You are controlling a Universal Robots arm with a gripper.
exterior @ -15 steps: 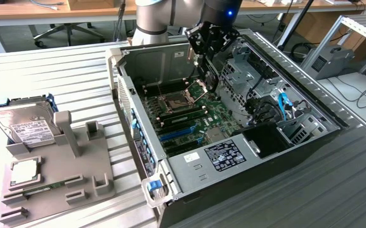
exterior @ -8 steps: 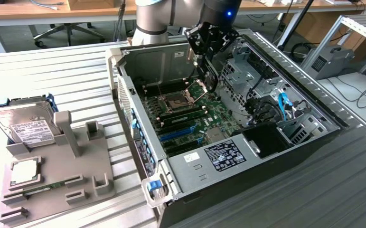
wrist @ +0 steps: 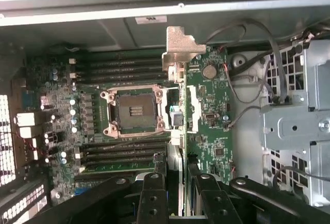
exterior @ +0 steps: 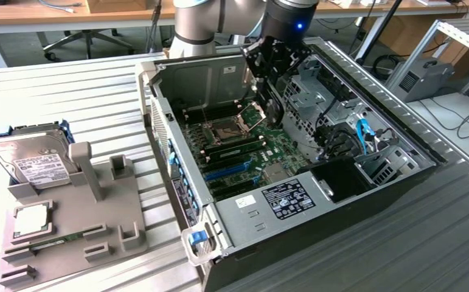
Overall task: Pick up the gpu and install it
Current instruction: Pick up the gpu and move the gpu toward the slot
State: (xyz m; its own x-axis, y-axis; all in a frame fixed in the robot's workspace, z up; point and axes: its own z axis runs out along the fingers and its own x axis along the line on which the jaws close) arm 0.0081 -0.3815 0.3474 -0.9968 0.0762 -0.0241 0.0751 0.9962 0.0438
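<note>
Exterior view, upper centre: the gripper [exterior: 270,79] reaches into the open computer case [exterior: 243,240], clamped narrowly on the gpu [exterior: 272,109] above the motherboard [exterior: 250,152]. Wrist view: its fingers [wrist: 154,193] pinch the gpu [wrist: 178,118] edge-on, silver bracket [wrist: 181,46] farthest, beside the CPU socket [wrist: 135,111].

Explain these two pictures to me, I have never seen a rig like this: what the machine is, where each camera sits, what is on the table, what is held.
The machine is a robot arm with a two-fingered gripper at its end. One camera stands off the arm and looks down on a metal table. The other sits on the wrist and looks past the fingers. On the table is an open computer case with its motherboard exposed. At the exterior view's left, a grey holder carries a hard drive. The gripper is closed on the gpu, a thin card seen edge-on, which hangs above the motherboard and appears not yet plugged in.
</note>
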